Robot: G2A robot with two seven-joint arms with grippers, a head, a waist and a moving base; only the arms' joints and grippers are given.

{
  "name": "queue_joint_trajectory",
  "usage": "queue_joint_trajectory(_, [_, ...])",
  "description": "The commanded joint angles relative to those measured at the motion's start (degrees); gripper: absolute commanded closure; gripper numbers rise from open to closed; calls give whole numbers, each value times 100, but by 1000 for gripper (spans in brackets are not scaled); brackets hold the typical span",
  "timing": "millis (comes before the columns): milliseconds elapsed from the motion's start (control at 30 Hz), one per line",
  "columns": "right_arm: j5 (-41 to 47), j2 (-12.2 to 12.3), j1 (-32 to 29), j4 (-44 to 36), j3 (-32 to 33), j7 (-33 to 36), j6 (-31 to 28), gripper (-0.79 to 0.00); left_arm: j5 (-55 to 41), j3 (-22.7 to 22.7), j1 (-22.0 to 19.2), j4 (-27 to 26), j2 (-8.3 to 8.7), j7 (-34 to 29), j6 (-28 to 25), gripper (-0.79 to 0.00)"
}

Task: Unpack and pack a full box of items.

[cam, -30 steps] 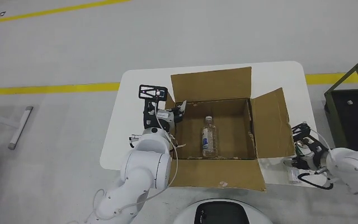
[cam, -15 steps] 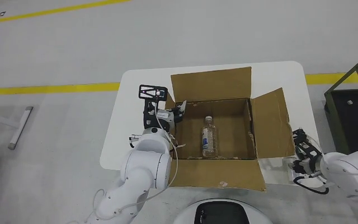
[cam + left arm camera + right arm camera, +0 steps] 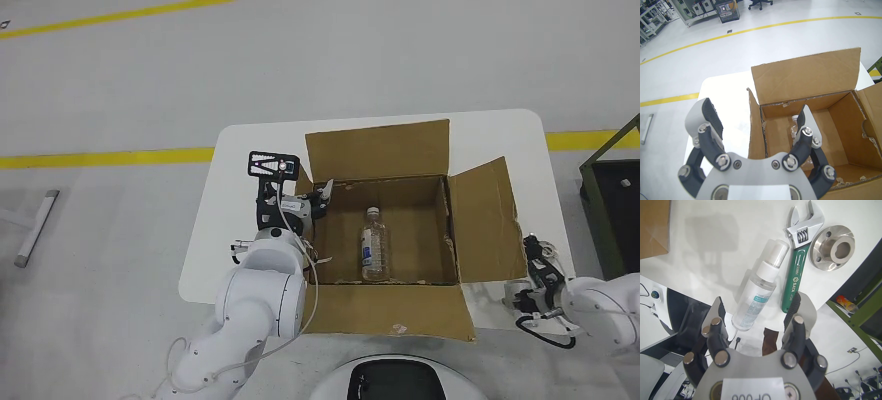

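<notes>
Top view first: the box (image 3: 420, 215) sits open in the middle of the table (image 3: 250, 170), all flaps folded out, and one water bottle (image 3: 374, 245) lies flat on its floor. Your left gripper (image 3: 298, 180) hangs at the box's left wall.

Left wrist view: those jaws are spread wide with nothing between them, one finger outside the wall and one over the inside. The water bottle lies just past the inner finger.

Right wrist view, and this looks like the live step: picking up the next item to pack. The right gripper (image 3: 759, 300) is wide open and empty, low over the table's corner. The spray bottle (image 3: 757, 291) lies with its base between the fingers and its cap pointing away. A green-handled wrench (image 3: 797, 264) lies just beside it, with a metal flange (image 3: 832, 248) beyond.

Centre on the bottle's body, not the cap. Keep the outer finger out of the wrench handle. It's round and slick, so close gently before lifting.
</notes>
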Motion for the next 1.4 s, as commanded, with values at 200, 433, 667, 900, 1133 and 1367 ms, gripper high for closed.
queue_joint_trajectory(200, [-130, -10, 143, 196, -207, -84, 76, -634, 0, 0, 0, 0, 0, 0, 0, -785])
queue_joint_trajectory(433, [-209, -16, 243, 313, -348, -114, 75, -551, 0, 0, 0, 0, 0, 0, 0, -785])
queue_joint_trajectory(667, [-277, -20, 281, 328, -456, -105, 73, -413, 0, 0, 0, 0, 0, 0, 0, -785])
queue_joint_trajectory(900, [-317, -23, 283, 351, -512, -126, 81, -409, 0, 0, 0, 0, 0, 0, 0, -785])
queue_joint_trajectory(1133, [-364, -25, 283, 350, -548, -163, 71, -83, 0, 0, 0, 0, 0, 0, 0, -785])
queue_joint_trajectory(1367, [-128, -20, 287, 258, -349, -191, 115, 0, 0, 0, 0, 0, 0, 0, 0, -785])
